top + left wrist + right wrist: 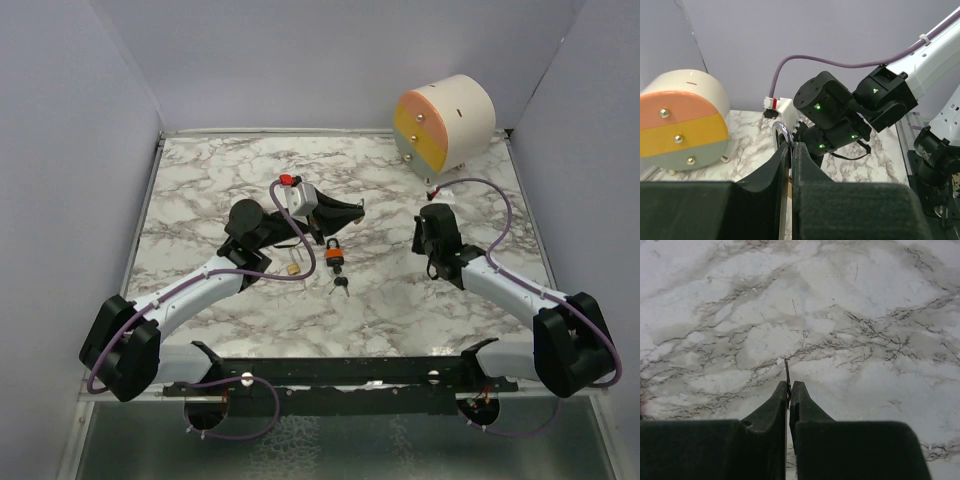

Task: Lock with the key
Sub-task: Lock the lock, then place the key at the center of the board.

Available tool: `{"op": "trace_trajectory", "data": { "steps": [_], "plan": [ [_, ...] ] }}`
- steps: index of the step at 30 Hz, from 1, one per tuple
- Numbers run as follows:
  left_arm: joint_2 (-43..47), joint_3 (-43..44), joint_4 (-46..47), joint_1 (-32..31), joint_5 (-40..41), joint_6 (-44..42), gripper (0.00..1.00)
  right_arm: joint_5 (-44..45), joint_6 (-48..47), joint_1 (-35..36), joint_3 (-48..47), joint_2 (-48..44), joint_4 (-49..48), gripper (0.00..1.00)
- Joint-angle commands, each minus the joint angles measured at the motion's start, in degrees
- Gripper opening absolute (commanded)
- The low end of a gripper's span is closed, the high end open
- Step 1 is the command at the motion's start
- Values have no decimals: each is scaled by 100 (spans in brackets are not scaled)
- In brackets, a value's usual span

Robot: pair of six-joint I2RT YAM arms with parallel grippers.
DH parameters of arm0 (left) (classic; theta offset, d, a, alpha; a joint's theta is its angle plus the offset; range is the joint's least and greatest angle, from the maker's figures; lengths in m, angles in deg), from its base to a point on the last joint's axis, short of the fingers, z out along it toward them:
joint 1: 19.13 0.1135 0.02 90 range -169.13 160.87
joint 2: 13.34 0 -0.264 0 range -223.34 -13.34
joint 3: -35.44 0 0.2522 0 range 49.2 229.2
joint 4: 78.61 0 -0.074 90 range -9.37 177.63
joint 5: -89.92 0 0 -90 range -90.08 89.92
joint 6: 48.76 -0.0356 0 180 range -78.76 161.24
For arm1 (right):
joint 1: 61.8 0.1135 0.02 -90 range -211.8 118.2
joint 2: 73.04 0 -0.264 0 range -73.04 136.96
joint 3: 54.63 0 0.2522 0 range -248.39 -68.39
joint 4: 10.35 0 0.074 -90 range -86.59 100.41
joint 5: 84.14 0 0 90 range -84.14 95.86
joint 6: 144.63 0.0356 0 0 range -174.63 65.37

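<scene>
An orange padlock [331, 247] lies on the table, with a dark key piece at its lower end and a small bunch of keys [340, 286] on the marble below. In the left wrist view my left gripper [790, 146] is shut on the silver shackle [779, 131] of another, small brass-coloured padlock. My right gripper [436, 262] is to the right of the padlock and points down at the table. In the right wrist view it [789, 386] is shut on a thin metal key blade [787, 371], seen edge-on above the marble.
A cream drum [445, 125] with a pink, yellow and grey-green face stands at the back right; it also shows in the left wrist view [682, 120]. A small brass-coloured object [293, 268] lies by the left arm. Purple cables loop over both arms. Grey walls enclose the table.
</scene>
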Motion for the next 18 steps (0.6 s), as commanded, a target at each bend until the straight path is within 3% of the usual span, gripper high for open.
{"op": "trace_trajectory", "data": {
  "steps": [1, 18],
  "plan": [
    [-131, -67, 190, -140, 170, 72, 0, 357, 326, 14, -120, 383, 554, 1],
    [-513, -53, 241, -182, 286, 121, 0, -286, 310, 12, -412, 670, 952, 2]
  ]
}}
